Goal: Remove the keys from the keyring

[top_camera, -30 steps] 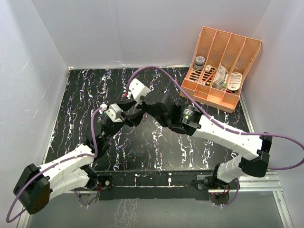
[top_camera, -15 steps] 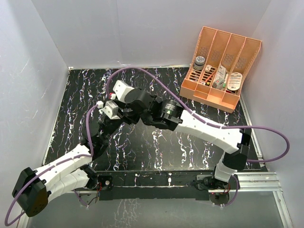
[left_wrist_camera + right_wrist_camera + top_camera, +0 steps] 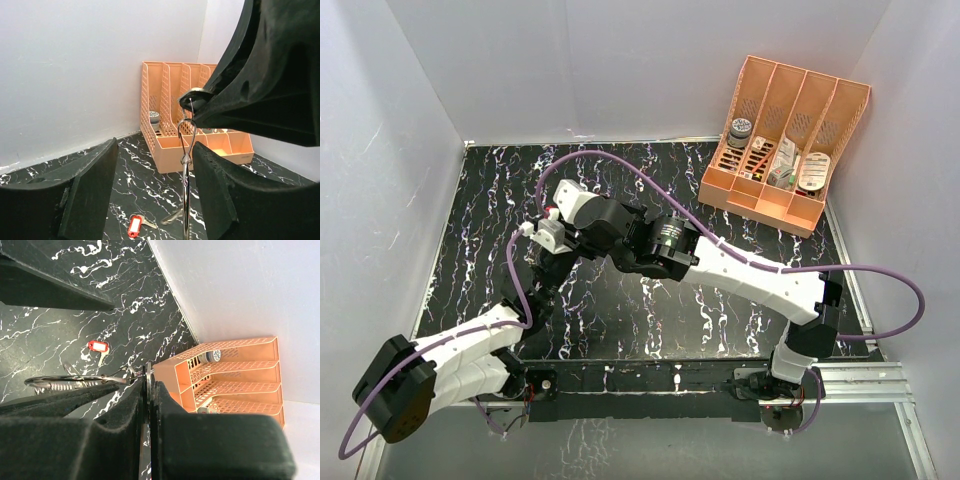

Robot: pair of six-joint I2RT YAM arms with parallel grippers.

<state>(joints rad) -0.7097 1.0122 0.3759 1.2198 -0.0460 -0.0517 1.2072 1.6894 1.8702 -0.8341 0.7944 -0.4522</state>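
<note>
My right gripper is shut on a thin silver metal piece seen edge-on, which looks like the keyring. In the left wrist view a thin wire loop hangs from the right gripper's tip, with a long metal piece hanging below it. My left gripper is open, one finger on each side of that hanging piece, not touching it. A key with a red head lies on the black table. A second dull key lies beside it.
An orange slotted organizer holding small items stands at the back right against the white wall. The black marbled tabletop is enclosed by white walls. Purple cables arc over the arms.
Both grippers have turned. The right arm has stretched further left across the table. The left gripper has shifted slightly left below it.
</note>
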